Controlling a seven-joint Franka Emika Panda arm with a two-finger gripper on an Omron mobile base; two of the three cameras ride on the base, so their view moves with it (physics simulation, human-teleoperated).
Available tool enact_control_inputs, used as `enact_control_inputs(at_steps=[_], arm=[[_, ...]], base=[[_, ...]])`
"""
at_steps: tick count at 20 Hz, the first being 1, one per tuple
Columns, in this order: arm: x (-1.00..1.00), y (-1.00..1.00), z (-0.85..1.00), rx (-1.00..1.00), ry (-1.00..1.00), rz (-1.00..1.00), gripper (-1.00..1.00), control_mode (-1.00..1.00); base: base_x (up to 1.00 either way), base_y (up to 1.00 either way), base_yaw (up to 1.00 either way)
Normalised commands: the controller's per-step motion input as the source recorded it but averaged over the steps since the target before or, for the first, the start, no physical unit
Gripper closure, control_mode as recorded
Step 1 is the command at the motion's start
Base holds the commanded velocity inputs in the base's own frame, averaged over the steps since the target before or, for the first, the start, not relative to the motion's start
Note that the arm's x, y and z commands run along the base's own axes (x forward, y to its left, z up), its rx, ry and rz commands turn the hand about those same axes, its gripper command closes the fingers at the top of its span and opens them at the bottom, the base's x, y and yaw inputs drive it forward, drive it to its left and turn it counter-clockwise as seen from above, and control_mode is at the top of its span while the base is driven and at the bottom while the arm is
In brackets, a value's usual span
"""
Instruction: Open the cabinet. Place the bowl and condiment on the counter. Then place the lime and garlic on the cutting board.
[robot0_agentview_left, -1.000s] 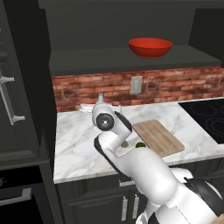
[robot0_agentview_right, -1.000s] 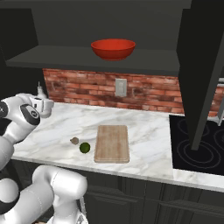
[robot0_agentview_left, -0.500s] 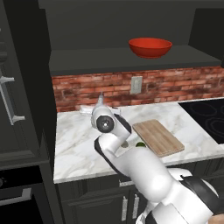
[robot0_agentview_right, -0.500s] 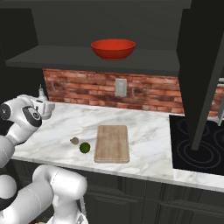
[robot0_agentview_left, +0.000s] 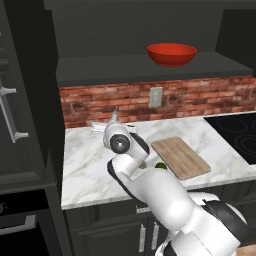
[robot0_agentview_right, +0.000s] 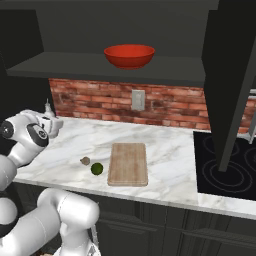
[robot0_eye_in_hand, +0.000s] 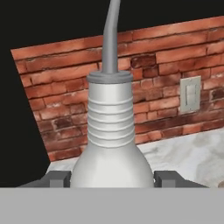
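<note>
Left base view: my own white arm blocks the lime (robot0_agentview_left: 160, 165) beside the cutting board (robot0_agentview_left: 180, 157); the red bowl (robot0_agentview_left: 171, 53) sits up in the open cabinet (robot0_agentview_left: 150, 70).

Right base view: garlic (robot0_agentview_right: 85, 160) and lime (robot0_agentview_right: 97, 168) lie on the marble counter (robot0_agentview_right: 170, 155), just left of the board.

Hand view: my gripper (robot0_eye_in_hand: 112, 178) pinches the white ribbed condiment (robot0_eye_in_hand: 110, 131), nozzle up, brick behind.

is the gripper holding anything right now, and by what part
Yes: the gripper holds the condiment bottle, its fingertips flanking the wide lower body, below the ribbed neck and nozzle.
</note>
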Motion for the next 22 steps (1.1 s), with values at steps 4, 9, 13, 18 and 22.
enact_control_inputs(at_steps=[4, 9, 13, 18, 22], arm=[[0.14, 0.0, -0.14, 0.03, 0.0, 0.0, 1.0, -1.0], [0.13, 0.01, -0.17, 0.02, 0.0, 0.0, 1.0, -1.0], [0.08, 0.02, -0.14, 0.02, 0.0, 0.0, 1.0, -1.0], [0.05, 0.03, -0.12, 0.01, 0.0, 0.0, 1.0, -1.0], [0.04, 0.06, -0.12, 0.01, 0.0, 0.0, 1.0, -1.0]], base=[[0.0, 0.0, 0.0], [0.0, 0.0, 0.0], [0.0, 0.0, 0.0], [0.0, 0.0, 0.0], [0.0, 0.0, 0.0]])
